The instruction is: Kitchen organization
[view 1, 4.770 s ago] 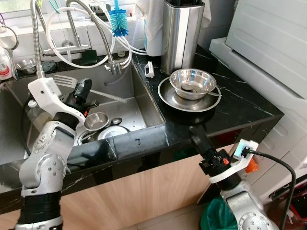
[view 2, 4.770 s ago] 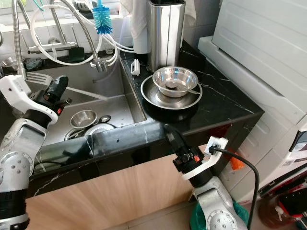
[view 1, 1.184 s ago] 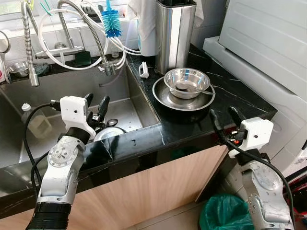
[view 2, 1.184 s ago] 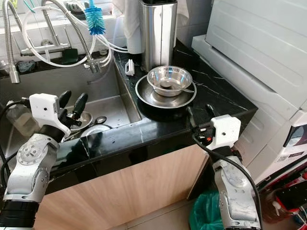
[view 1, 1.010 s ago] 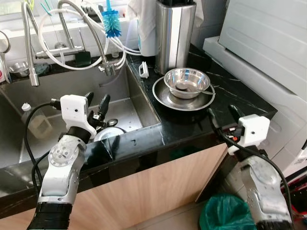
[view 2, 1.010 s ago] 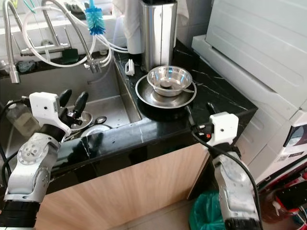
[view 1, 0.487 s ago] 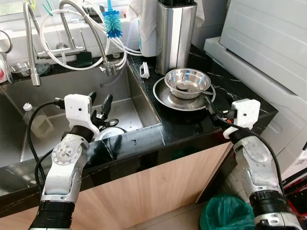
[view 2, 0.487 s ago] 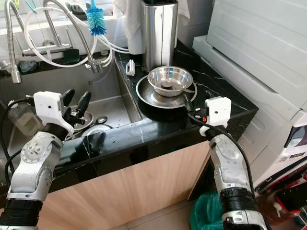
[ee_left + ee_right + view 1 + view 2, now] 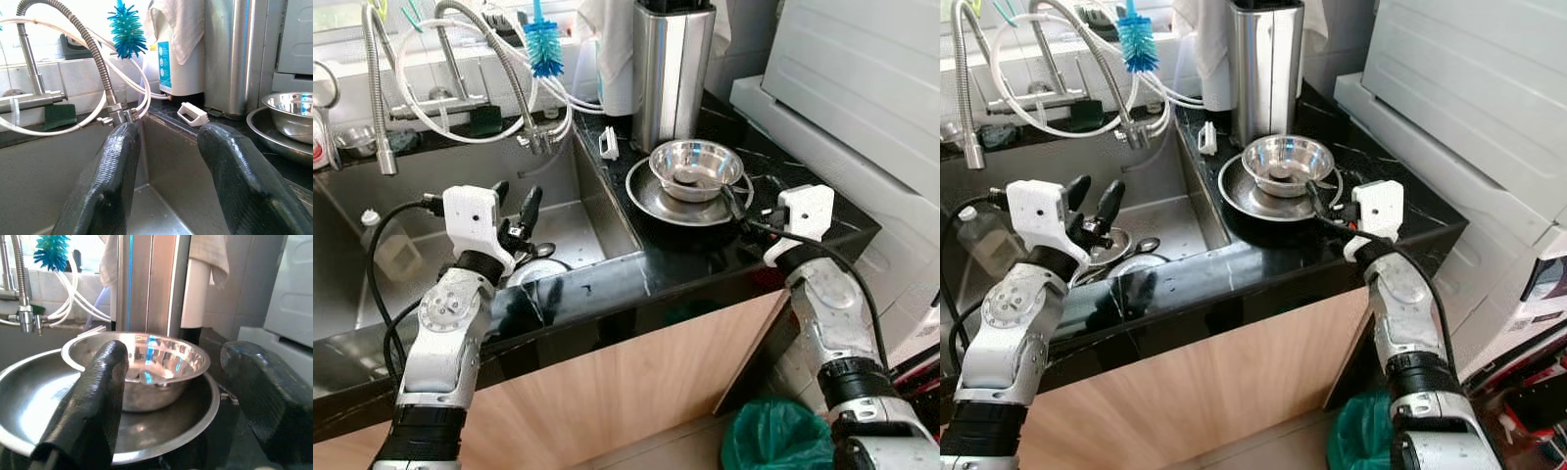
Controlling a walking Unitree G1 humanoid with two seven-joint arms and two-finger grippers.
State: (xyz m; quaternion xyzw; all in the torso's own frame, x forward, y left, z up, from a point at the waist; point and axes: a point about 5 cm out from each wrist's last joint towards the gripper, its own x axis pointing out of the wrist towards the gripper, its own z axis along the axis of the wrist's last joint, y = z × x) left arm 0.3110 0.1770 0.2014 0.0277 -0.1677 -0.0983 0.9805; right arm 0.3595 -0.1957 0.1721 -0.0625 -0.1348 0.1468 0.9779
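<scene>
So the right gripper (image 9: 750, 217) was parked right at the near rim of the steel plate (image 9: 651, 201) on the black surface (image 9: 803, 196), fingers spread wide and holding nothing. The small steel bowl (image 9: 696, 164) sat in the middle of that plate, with what looked like a spoon handle sticking out toward the right. From the wrist view, one finger (image 9: 93, 401) was already over the plate's rim and the other hung off to the side of it.

My guess is it was lining up to grab the bowl or the plate. Steel on steel is slippery, so I'd come in low and level, pinch the rim squarely, and lift slowly so the bowl doesn't slide.

The left gripper (image 9: 514, 209) was also wide open and empty, hovering over the sink (image 9: 597, 220) above some dishes.
</scene>
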